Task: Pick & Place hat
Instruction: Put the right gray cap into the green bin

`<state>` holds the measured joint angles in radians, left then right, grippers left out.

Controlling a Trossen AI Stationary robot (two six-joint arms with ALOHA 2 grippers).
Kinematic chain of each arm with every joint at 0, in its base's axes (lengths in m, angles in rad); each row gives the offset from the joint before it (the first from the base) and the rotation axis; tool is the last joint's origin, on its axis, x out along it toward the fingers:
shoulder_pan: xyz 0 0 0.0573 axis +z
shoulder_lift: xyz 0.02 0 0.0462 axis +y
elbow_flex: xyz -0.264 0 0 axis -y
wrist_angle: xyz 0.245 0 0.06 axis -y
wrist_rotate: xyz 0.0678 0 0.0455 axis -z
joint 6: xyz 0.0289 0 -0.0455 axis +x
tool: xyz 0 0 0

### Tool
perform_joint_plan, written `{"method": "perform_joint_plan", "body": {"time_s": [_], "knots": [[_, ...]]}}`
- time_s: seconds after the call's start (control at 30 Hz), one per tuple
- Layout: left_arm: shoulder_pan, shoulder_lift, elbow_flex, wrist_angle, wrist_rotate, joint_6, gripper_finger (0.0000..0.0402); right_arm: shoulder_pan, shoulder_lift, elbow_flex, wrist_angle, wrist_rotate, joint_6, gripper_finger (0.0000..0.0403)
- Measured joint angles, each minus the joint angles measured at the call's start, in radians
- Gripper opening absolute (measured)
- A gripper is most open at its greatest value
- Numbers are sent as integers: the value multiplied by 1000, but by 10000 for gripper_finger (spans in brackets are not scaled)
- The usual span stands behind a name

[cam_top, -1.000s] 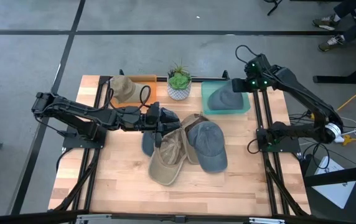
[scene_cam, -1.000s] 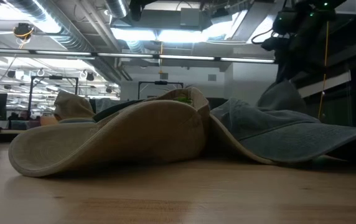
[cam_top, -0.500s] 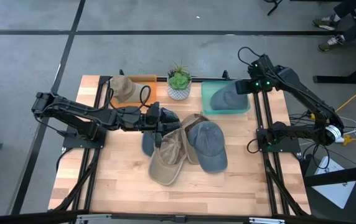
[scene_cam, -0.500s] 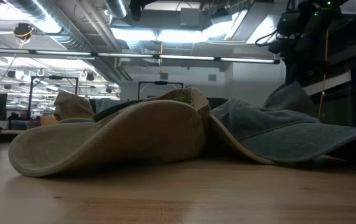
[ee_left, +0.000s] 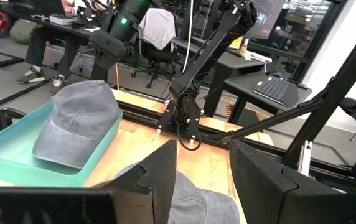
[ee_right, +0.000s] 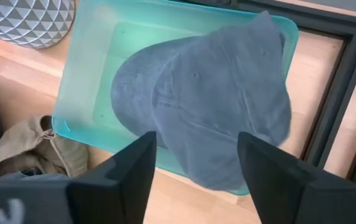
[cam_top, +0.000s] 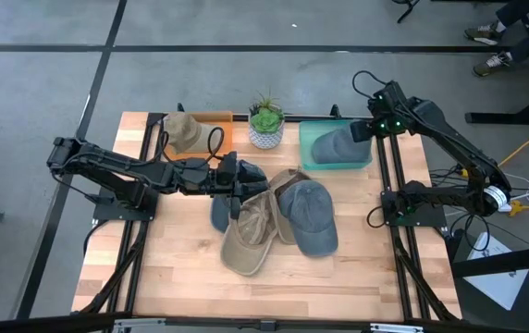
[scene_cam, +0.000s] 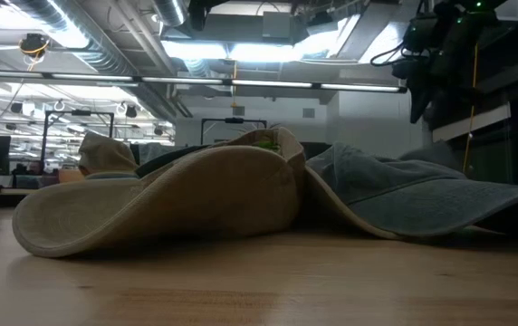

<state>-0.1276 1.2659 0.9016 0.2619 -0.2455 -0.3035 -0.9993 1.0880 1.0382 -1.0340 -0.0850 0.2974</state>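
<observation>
- A grey-blue cap (cam_top: 331, 144) is seen lying in the teal tray (cam_top: 309, 163) at the worktop's (cam_top: 181, 277) far right corner, gripped by nothing.
- The right gripper (cam_top: 361, 132) is held just above the cap, its fingers (ee_right: 121, 180) spread open and empty.
- The left gripper (cam_top: 238, 182) is stretched over the pile of caps (cam_top: 274, 220) mid-worktop; its fingers (ee_left: 159, 180) stand parted, and nothing is gripped.
- A potted plant (cam_top: 265, 122) is placed beside the tray.
</observation>
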Motion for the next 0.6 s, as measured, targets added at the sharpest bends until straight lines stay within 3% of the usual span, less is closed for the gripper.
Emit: {"method": "perform_joint_plan", "body": {"time_s": [0.17,0.3,0.43,0.6], "knots": [[0,0,0,0,0,-1,143,2,-26,8,-4,-12,26,231],[0,0,0,0,0,0,143,32,-72,23,1,-138,26,232],[0,0,0,0,0,0,143,116,-126,23,1,-239,5,232],[0,0,0,0,0,1,143,269,-177,23,9,-249,13,232]]}}
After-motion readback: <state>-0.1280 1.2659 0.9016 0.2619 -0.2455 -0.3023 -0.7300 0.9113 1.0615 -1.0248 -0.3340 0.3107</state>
